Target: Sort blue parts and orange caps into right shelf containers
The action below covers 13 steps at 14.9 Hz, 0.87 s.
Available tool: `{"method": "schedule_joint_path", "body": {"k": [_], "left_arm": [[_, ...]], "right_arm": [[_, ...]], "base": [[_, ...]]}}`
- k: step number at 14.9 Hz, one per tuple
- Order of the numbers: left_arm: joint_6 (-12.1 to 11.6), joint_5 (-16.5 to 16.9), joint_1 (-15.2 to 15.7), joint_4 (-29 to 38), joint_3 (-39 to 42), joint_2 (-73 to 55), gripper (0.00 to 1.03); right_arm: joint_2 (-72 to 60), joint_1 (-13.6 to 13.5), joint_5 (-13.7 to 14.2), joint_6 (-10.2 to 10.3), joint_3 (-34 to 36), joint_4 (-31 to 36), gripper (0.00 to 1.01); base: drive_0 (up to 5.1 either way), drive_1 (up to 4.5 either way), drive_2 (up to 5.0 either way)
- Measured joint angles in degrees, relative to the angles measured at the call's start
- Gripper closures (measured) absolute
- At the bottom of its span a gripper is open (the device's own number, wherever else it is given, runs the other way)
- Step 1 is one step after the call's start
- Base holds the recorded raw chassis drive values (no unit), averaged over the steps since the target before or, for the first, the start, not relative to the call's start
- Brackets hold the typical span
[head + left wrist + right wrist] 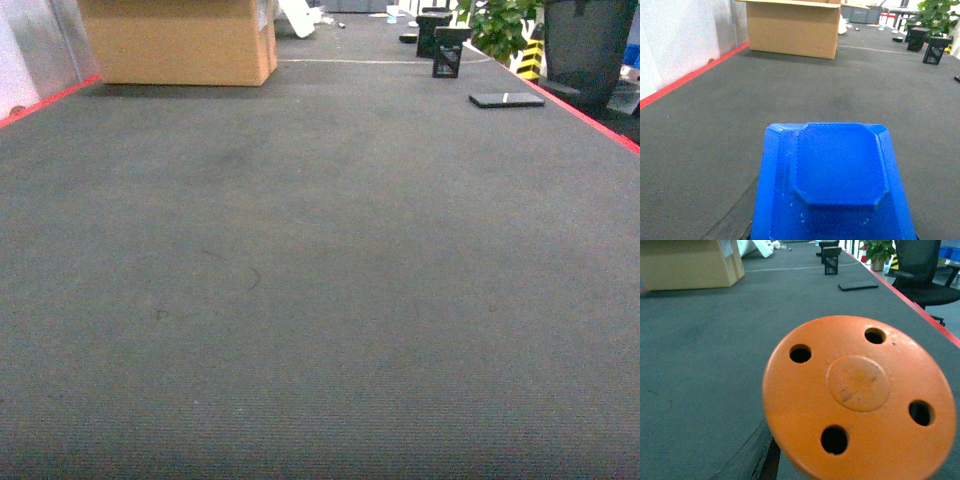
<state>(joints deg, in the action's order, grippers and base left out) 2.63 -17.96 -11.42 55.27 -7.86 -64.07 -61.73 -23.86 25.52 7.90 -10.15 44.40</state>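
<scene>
A blue part (835, 170), a bright blue moulded block with a raised eight-sided panel, fills the lower middle of the left wrist view, close to the lens. My left gripper (832, 236) is shut on it, and only a dark finger (735, 222) shows at its left. An orange cap (860, 400), a round disc with several holes and a central boss, fills the right wrist view. My right gripper (860, 472) is shut on it, one dark finger (747, 455) showing beneath. Neither arm appears in the head view. The right shelf containers are out of view.
Dark grey carpet (320, 280) stretches ahead, edged by red lines (590, 115). A cardboard box (180, 40) stands far left by a white wall (680, 40). Two black stands (447, 50) and a flat black device (507, 99) lie far right, with a plant (500, 25) and office chair (925, 270) beyond.
</scene>
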Motion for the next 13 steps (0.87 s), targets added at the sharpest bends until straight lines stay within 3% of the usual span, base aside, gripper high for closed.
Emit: {"method": "schedule_joint_path", "body": {"k": [3, 4, 7, 8, 9, 10, 13], "left_arm": [[0.5, -3.3, -3.2, -4.5, 1.2, 11.3, 0.61], [0.5, -3.5, -3.9, -4.9, 1.2, 11.7, 0.61], [0.4, -3.6, -4.1, -5.1, 1.2, 11.5, 0.61], [0.0, -2.3, -3.6, -7.8, 1.0, 12.2, 0.61], [-1.1, 3.6, -1.5, -14.5, 1.6, 16.1, 0.61], [-1.5, 6.1, 0.1, -16.9, 2.5, 19.2, 0.61], [-1.6, 9.9, 3.5, -21.6, 4.5, 26.3, 0.61]], "right_arm": [[15.9, -5.2, 5.6, -0.1, 2.1, -8.9, 0.57], [18.1, -7.1, 7.7, -1.0, 2.1, -8.3, 0.57], [17.9, -8.0, 8.2, -2.6, 2.0, -8.7, 0.57], [18.5, -7.8, 7.4, -3.5, 2.0, -9.6, 0.57], [21.1, -5.7, 3.5, -5.1, 2.6, -12.9, 0.57], [24.3, -2.5, 1.2, -6.1, 3.7, -15.0, 0.57], [33.1, 5.4, -6.8, -6.7, 6.2, -20.4, 0.57]], "base": [[0.0, 0.00, 0.0], [0.0, 0.00, 0.0], [0.0, 0.00, 0.0], [0.0, 0.00, 0.0], [0.0, 0.00, 0.0], [0.0, 0.00, 0.0], [0.0, 0.00, 0.0]]}}
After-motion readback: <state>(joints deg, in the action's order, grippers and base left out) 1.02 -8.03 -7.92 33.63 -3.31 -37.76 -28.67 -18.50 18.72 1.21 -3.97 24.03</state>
